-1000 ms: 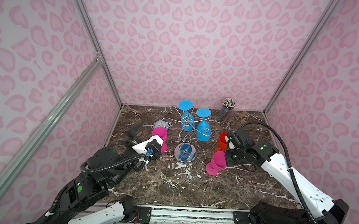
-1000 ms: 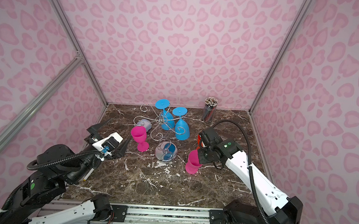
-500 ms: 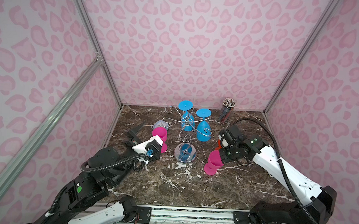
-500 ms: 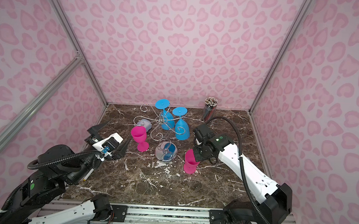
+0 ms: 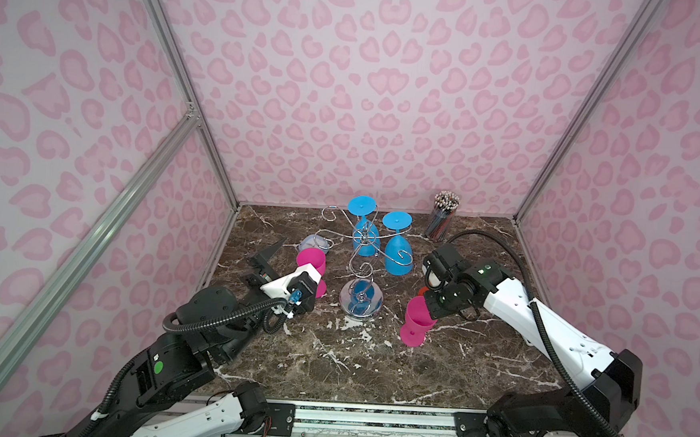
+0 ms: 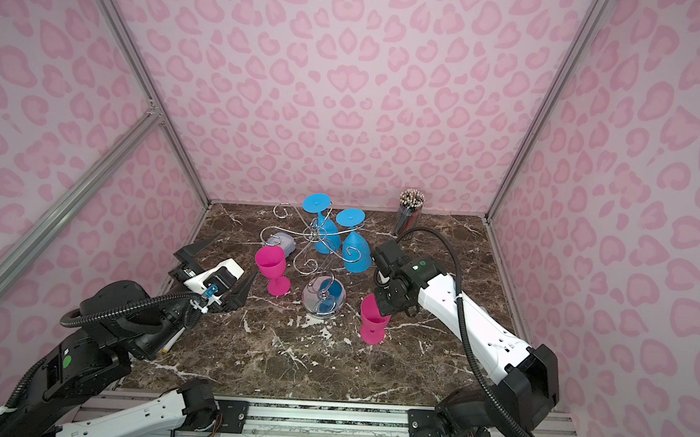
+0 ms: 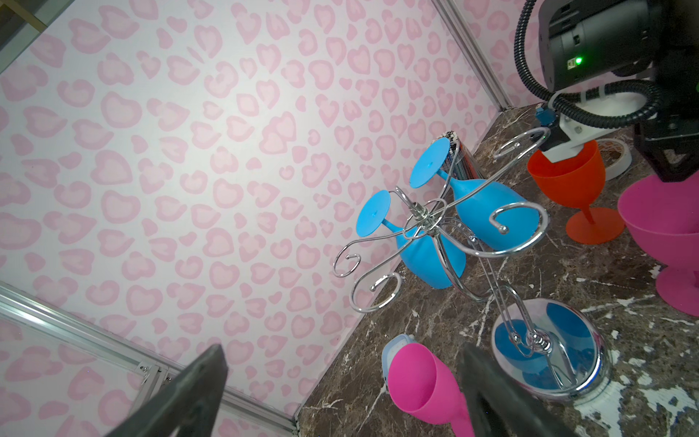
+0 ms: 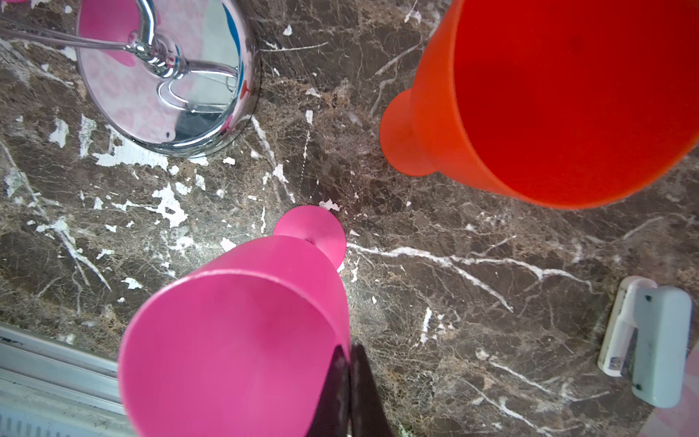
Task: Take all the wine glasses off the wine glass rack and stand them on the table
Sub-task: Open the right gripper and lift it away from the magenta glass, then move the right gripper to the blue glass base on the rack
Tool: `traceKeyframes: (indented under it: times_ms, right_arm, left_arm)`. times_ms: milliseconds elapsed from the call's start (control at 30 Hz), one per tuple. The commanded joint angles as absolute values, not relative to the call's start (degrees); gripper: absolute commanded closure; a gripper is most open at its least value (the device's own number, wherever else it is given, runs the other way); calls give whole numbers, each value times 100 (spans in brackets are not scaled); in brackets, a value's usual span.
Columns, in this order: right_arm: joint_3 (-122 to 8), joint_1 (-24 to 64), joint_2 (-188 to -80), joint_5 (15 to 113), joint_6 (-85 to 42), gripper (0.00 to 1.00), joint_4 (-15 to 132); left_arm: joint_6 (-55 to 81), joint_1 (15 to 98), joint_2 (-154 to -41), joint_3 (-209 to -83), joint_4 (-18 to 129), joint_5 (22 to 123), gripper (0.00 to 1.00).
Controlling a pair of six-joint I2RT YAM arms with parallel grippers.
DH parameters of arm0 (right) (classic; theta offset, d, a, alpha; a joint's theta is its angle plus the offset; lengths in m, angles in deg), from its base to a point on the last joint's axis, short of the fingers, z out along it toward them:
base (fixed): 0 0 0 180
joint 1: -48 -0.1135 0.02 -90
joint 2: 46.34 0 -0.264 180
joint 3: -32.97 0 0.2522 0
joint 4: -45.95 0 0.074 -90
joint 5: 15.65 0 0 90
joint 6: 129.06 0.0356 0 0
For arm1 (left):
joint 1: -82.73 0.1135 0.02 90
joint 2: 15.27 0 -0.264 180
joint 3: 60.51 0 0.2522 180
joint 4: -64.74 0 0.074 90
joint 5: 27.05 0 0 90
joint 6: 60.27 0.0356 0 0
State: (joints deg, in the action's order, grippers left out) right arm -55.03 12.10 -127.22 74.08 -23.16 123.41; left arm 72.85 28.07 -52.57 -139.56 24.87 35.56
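Pink heart-print walls (image 5: 373, 83) on aluminium posts (image 5: 180, 80) enclose a brown, white-veined marble desk (image 5: 331, 364). At the desk's centre stands the chrome wire wine glass rack (image 5: 360, 301), with two blue plastic wine glasses (image 5: 398, 256) hanging upside down at its 12 to 1 o'clock. At 4 o'clock of the rack's base, the right end effector (image 8: 350, 363) pinches the rim of a pink plastic wine glass (image 5: 416, 325), off the rack. At 9 o'clock, the left end effector (image 7: 336, 393) is spread wide.
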Motion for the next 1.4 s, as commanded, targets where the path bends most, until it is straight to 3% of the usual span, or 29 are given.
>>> traceKeyframes:
  times_ms: [0,167,633,867,1067,1367]
  right_arm:
    - [-5463,1202,-12728,7417,-2315,91,12350]
    - [-5539,1199,-12699,7406,-2326,78,12359]
    - [-6748,1654,-12022,7336,-2442,73,12402]
    - [-6811,2794,-11533,5340,-2100,73,11157]
    - [-6802,3357,-11989,3556,-1212,73,9698]
    - [-6640,3543,-12989,2217,47,70,7937]
  left_arm:
    - [7221,2809,-5276,-13995,2533,3583,3]
    - [7197,2806,-5286,-13983,2533,3596,3]
    - [6847,2806,-5161,-13871,2594,3588,3]
    - [6498,2811,-5027,-13829,2577,3579,3]
    - [6073,2811,-4955,-13783,2519,3739,3]
    - [5617,2809,-4938,-13762,2411,3891,3]
